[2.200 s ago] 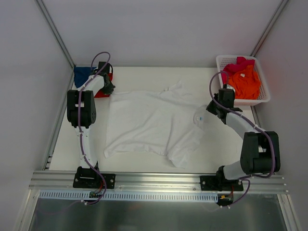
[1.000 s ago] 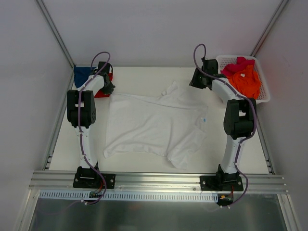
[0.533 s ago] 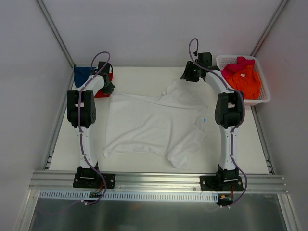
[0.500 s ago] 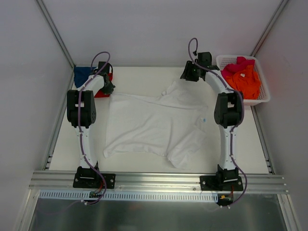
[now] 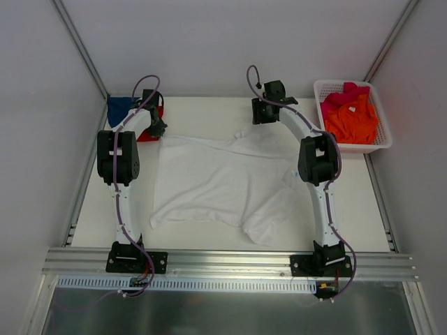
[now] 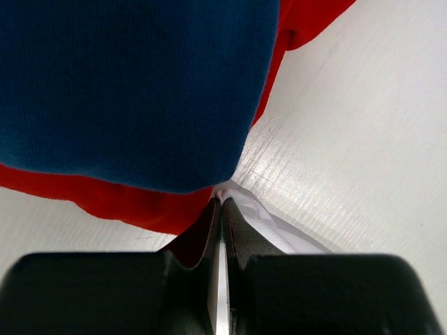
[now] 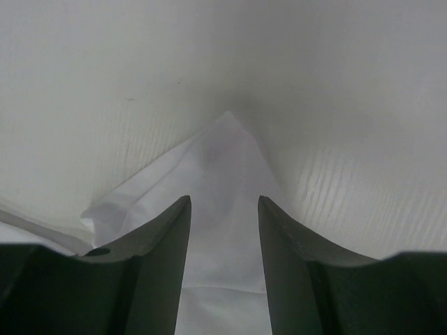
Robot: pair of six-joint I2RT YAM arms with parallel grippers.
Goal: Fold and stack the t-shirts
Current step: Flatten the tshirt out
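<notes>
At ten o'clock on the table [image 5: 209, 108], the left gripper [image 6: 218, 204] has its fingers pressed together. As far as the tight wrist view lets me judge, it pinches a corner of the white t-shirt [image 5: 216, 181], just beside the blue t-shirt [image 6: 133, 84] lying on the red t-shirt [image 6: 126, 209]. The white one lies spread across the middle, rumpled and not yet folded.

Toward twelve o'clock the right gripper [image 7: 223, 204] hangs with jaws parted either side of a pointed sleeve tip, holding nothing. I'd call this the flattening step: next it must drop, close on that tip and draw it outward.

Bare table lies beyond toward twelve. At two o'clock the basket [image 5: 380, 143], holding the orange t-shirt [image 5: 353, 118] and pink t-shirt [image 5: 346, 94], stands near, so the pull should go away from it.
</notes>
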